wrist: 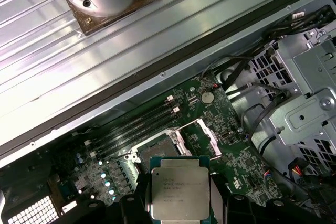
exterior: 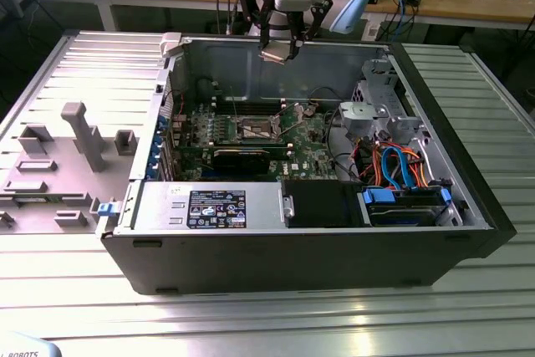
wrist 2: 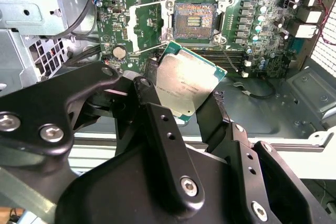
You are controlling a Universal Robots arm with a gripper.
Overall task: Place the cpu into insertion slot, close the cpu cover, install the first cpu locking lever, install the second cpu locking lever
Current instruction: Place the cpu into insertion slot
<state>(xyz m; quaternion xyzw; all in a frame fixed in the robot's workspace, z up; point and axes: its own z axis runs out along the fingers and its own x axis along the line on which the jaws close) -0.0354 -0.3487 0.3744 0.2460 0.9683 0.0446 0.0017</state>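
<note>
I am watching the cpu (wrist 2: 188,83) hanging in the air, its silvery top facing up toward the wrist and its flat face tipping slightly in the exterior view (exterior: 276,54). It is nearly square, and its slightly longer edges (wrist: 180,193) are running along the fingers. The gripper (exterior: 278,49) is clamping it by two opposite edges, jaws closed only to the chip's width. It is hovering over the far wall of the computer case (exterior: 292,248), well above and beyond the insertion slot (wrist 2: 194,19), which is lying uncovered on the green motherboard (wrist 2: 262,51).
</note>
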